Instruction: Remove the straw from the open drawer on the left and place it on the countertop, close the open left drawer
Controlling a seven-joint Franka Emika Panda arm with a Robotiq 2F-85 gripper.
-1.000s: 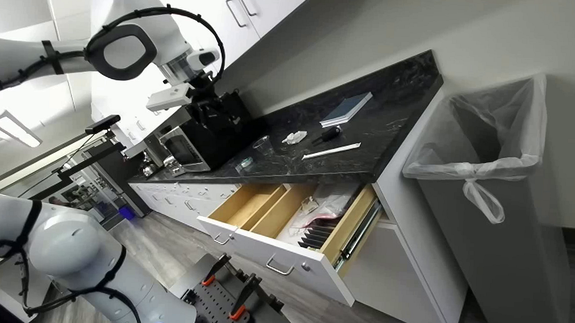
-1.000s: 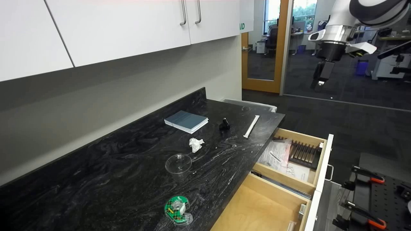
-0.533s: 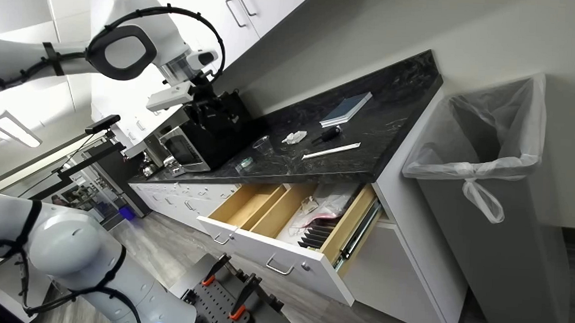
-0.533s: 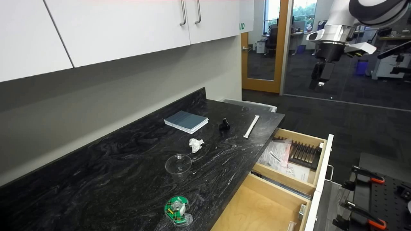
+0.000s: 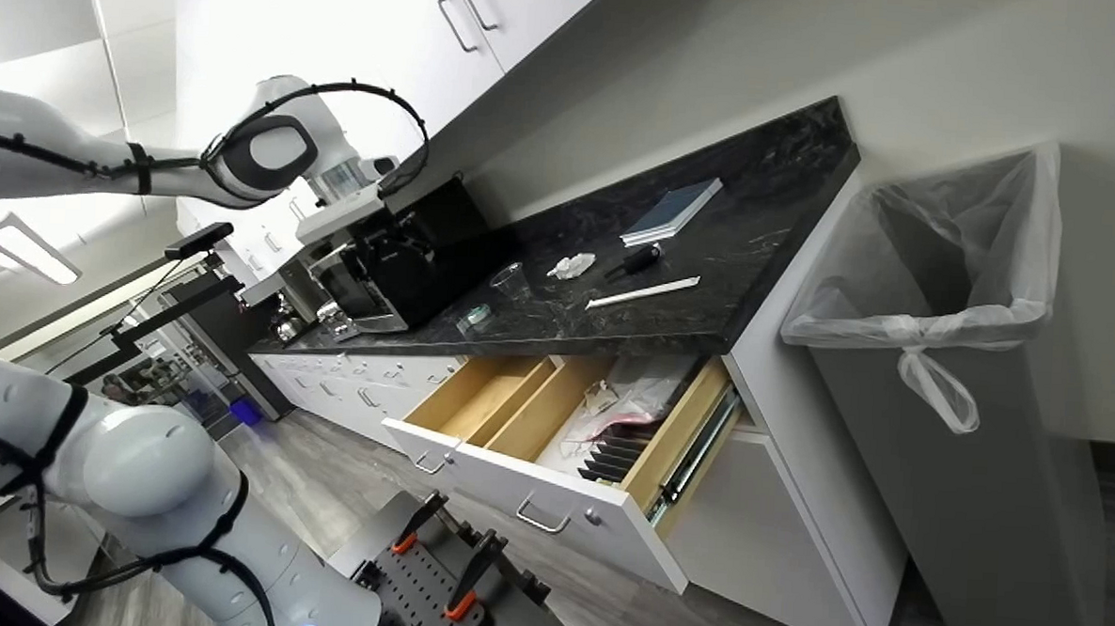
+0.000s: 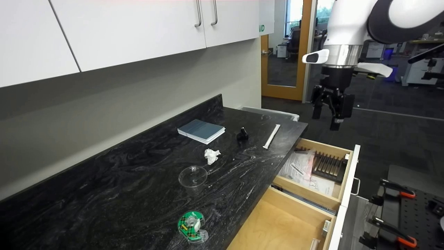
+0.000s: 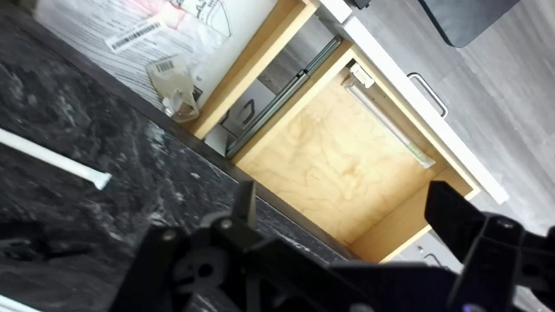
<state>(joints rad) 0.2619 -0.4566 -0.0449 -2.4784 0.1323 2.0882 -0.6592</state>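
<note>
Black tool (image 6: 325,118) — spread wide, gripping nothing | straw (image 7: 389,125) — inside pulled-out drawer (image 7: 321,151), along front

Black countertop (image 6: 121,189) with microwave (image 5: 453,238), tape dispenser (image 6: 191,226), clear cup (image 6: 193,180), crumpled paper (image 6: 212,156), book (image 6: 202,130), black object (image 6: 242,135), white stick (image 6: 271,136)

We record the countertop (image 6: 138,194) as smooth, veined, stone-like, low in sheen. The drawer (image 7: 321,156) is smooth, grained wood inside; its front (image 7: 422,107), smooth and matt. Handle (image 7: 430,91) and rail (image 7: 284,97): metal. The straw (image 7: 385,122) within looks translucent, faintly glossy. Cup (image 6: 193,180): clear, glossy plastic. Paper ball (image 6: 211,157): matt, creased.
</note>
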